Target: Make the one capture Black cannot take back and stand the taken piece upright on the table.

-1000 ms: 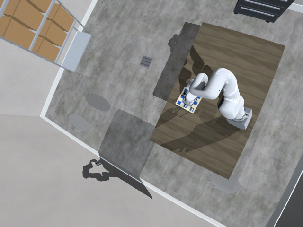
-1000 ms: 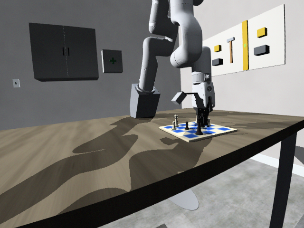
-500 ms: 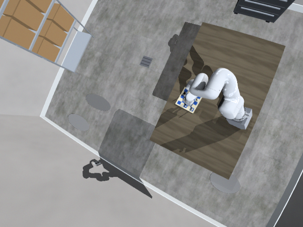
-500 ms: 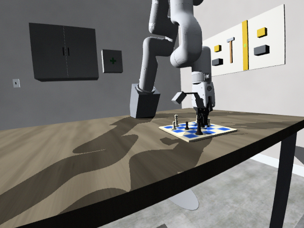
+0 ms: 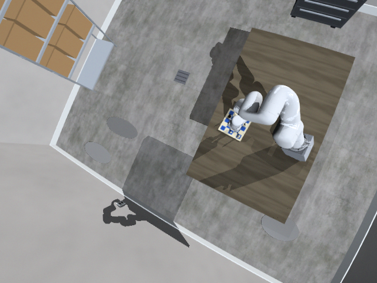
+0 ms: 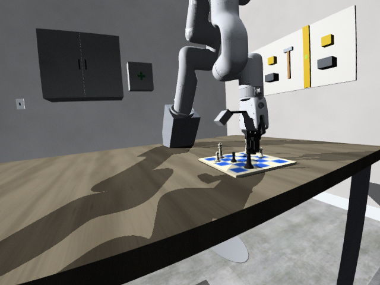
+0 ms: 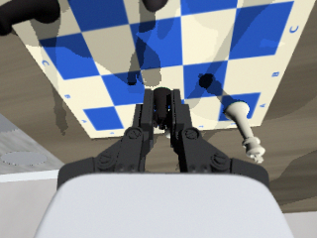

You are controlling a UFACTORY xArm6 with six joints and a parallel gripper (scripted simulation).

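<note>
The small blue-and-cream chessboard (image 6: 245, 162) lies on the wooden table; it also shows in the top view (image 5: 234, 124) and in the wrist view (image 7: 168, 59). My gripper (image 7: 161, 101) is shut on a small black piece (image 7: 161, 101), near the board's edge by the row marked A. In the side view the gripper (image 6: 252, 148) hangs over the board's far side, with the black piece low between the fingers. A white piece (image 7: 243, 126) stands on a blue square to the right of the fingers. A tall black piece (image 6: 249, 161) and a black pawn (image 6: 233, 157) stand on the near side.
Two white pieces (image 6: 219, 151) stand at the board's left edge and one white piece (image 6: 260, 151) just right of the gripper. The arm's grey base block (image 6: 180, 129) stands behind the board. More black pieces show at the top of the wrist view (image 7: 25, 15).
</note>
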